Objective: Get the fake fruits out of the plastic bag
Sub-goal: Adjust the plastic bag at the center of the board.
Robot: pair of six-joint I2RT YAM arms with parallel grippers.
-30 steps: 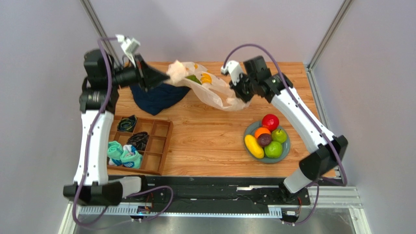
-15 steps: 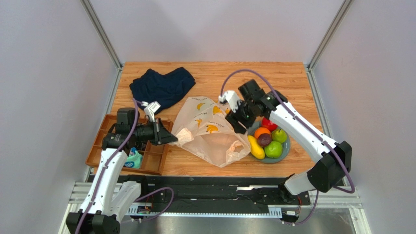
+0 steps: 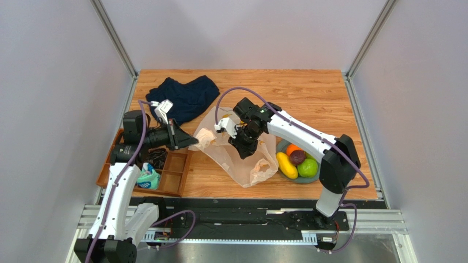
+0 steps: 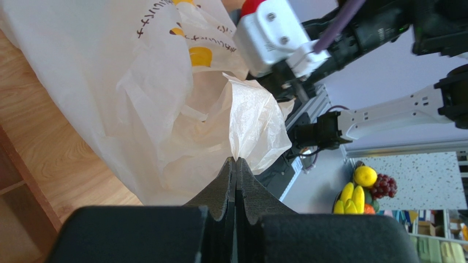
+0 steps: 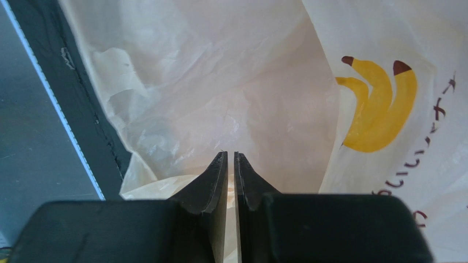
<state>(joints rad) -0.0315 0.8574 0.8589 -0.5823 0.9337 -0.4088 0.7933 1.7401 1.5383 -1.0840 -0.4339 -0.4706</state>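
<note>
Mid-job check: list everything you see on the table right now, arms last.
plastic bag: one, cream-white with yellow banana prints, crumpled at the table's centre.
fruits: six showing, red, orange, dark purple, yellow and two green, on the plate; the right arm hides part of it.
plate: one, grey, right of the bag.
cloth: one, dark navy, far left.
tray: one, brown wood with compartments, near left.
teal socks: one roll, in the tray.
dark socks: one bundle, in the tray.
left gripper: black, shut on the bag's edge.
right gripper: black, jaws nearly together over the bag; whether it pinches the bag is unclear.
</note>
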